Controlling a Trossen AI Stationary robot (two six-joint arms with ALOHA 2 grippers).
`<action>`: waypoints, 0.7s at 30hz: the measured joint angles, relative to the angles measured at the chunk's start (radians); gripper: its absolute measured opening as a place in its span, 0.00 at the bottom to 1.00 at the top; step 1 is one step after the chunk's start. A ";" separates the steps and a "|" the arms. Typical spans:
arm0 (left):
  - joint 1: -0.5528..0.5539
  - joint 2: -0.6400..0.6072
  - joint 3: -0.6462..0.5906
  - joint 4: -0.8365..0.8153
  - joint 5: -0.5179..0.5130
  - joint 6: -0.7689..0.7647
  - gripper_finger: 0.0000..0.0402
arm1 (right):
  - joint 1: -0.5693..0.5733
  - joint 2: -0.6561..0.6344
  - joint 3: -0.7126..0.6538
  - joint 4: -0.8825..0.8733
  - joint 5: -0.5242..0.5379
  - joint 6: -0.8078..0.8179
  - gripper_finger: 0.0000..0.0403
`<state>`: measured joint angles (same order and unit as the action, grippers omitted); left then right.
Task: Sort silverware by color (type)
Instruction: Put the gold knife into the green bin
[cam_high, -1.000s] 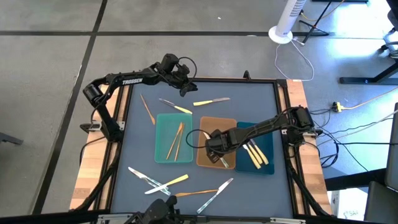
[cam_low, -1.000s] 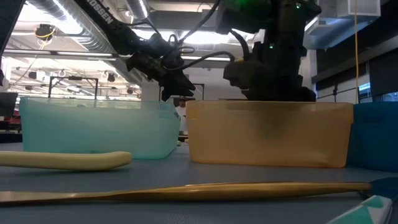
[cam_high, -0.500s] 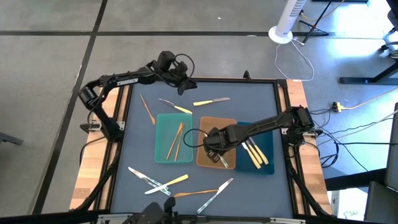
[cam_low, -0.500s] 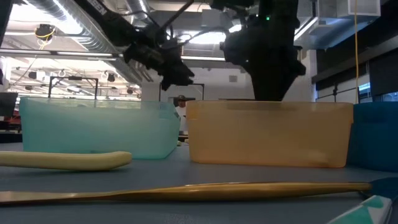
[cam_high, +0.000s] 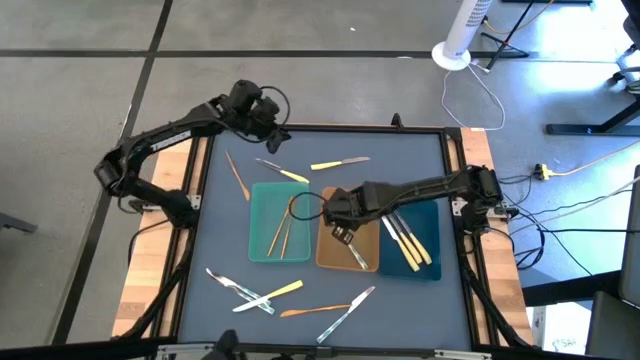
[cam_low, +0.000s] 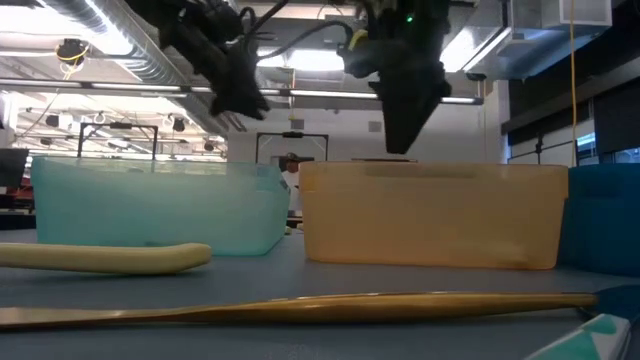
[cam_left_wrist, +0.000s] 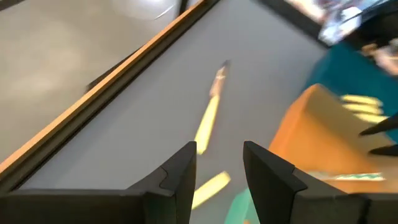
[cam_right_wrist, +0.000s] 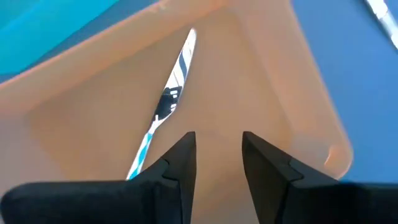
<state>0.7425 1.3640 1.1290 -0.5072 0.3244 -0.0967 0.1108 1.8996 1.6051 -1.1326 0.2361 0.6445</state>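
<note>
Three trays stand side by side mid-table: teal (cam_high: 262, 240), tan (cam_high: 345, 245), dark blue (cam_high: 428, 222). Gold utensils (cam_high: 283, 226) lie in the teal tray, a silver one (cam_right_wrist: 168, 99) in the tan tray, and yellow-handled ones (cam_high: 408, 242) in the blue tray. More silverware lies loose on the mat: a yellow-handled knife (cam_high: 340, 162) and two others at the far side, several near the front (cam_high: 270, 295). My left gripper (cam_left_wrist: 217, 168) hangs open above the far left part of the mat, nothing between its fingers. My right gripper (cam_right_wrist: 216, 162) hangs open above the tan tray, pointing down, clear of the silver utensil.
The blue mat has a black frame (cam_high: 300, 128) all round. A long gold utensil (cam_low: 300, 305) and a yellow handle (cam_low: 110, 258) lie close to the low camera. A white fan base (cam_high: 452, 55) stands on the floor beyond the table.
My left gripper has risen and drawn back toward the table's far left corner, tipping less steeply down. My right gripper has lifted up out of the tan tray and rolled about its own axis; the silver utensil stays lying in the tray.
</note>
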 joint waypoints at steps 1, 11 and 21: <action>-0.001 -0.013 0.000 -0.036 -0.031 0.001 0.31 | -0.012 0.000 0.000 0.011 0.000 -0.023 0.29; -0.002 -0.069 0.000 -0.300 -0.185 0.262 0.31 | -0.098 0.000 0.000 0.140 -0.012 -0.280 0.29; 0.007 -0.069 0.000 -0.515 -0.287 0.656 0.31 | -0.112 0.000 0.000 0.173 -0.011 -0.343 0.29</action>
<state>0.7499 1.2945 1.1290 -1.0219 0.0373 0.5595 -0.0013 1.8996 1.6051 -0.9599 0.2248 0.3016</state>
